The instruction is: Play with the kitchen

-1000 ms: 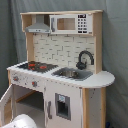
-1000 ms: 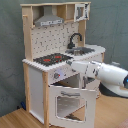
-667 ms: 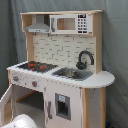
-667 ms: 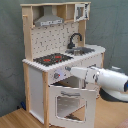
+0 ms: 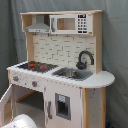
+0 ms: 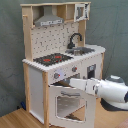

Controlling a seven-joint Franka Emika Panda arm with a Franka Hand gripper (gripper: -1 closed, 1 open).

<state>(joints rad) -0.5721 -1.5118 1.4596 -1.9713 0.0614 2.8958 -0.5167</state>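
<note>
At the near front of the kitchen (image 6: 60, 65), in the second exterior view, we are reaching our hand (image 6: 71, 81) in over the top edge of the ajar oven door (image 6: 67, 104), probably to work it. Whether the hand is apart or together, we cannot tell. Farther back, the hob (image 6: 54, 58), sink (image 6: 84, 50) and faucet (image 6: 75, 39) are sitting untouched on the wooden floor-standing kitchen.

A grey curtain (image 5: 115, 45) hangs behind; wooden floor (image 6: 12, 120) below.

A grey-green curtain (image 5: 116, 45) hangs as backdrop in both exterior views, above a wooden floor (image 6: 15, 118).
</note>
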